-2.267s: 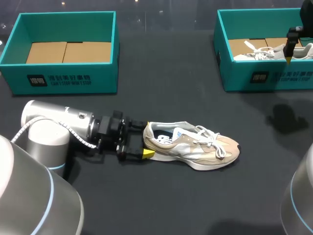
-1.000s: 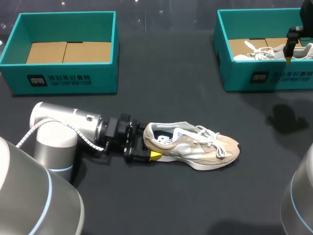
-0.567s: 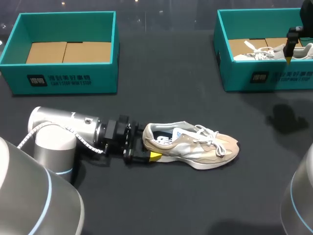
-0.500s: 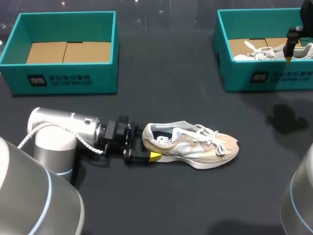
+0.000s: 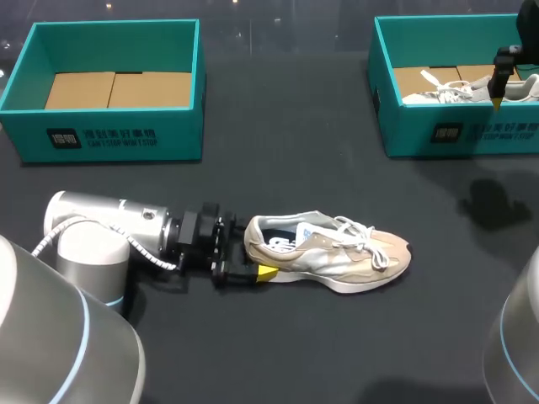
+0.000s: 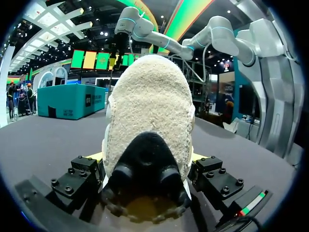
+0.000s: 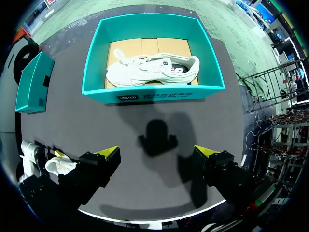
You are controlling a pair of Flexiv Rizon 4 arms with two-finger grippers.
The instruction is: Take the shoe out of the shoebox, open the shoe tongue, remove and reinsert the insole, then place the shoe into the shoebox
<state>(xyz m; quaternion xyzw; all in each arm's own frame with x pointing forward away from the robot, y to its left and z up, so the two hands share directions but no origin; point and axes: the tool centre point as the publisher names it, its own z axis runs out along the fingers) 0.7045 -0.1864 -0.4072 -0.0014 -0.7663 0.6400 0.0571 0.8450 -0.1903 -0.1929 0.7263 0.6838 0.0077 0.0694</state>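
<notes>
Nearest me, my left gripper [image 5: 254,252] lay low along the dark table [image 5: 337,337], its fingers closed in on the heel of the beige and tan lace-up sneaker [image 5: 337,252] from both sides. That sneaker sat upright on its sole, toe pointing away from the gripper. Farther back on the left stood an open teal cardboard shoebox [image 5: 109,25]. On the far right, a second teal shoebox [image 5: 459,135] held a white sneaker [image 5: 446,88]. My right gripper [image 7: 157,153] hung high above the bare table just in front of that box, fingers spread wide, holding nothing.
</notes>
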